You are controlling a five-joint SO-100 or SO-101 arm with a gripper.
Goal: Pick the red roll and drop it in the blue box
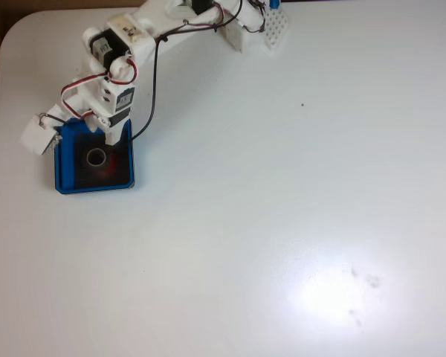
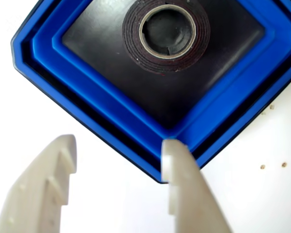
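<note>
The white bench (image 1: 282, 223) lay bare across most of the fixed view, open room spreading right and toward the near edge, while its rounded left edge ran close beside the work area. The white arm (image 1: 134, 44) reached from the far edge down to the left. Under its tip sat the blue box (image 1: 65, 182), a square tray just in from that left edge. The red roll (image 1: 97, 157) lay flat on the box's black floor, its hollow core facing up, so it has no long axis to speak of.

In the wrist view the pincer (image 2: 121, 150) was released and empty, its two pale fingers (image 2: 177, 170) spread, one over the box's near corner, the other over bare bench. The roll (image 2: 166, 34) lay ahead of the fingers, inside the box rim (image 2: 111, 121). The drop looked done; withdrawing should mean rising clear of the rim.
</note>
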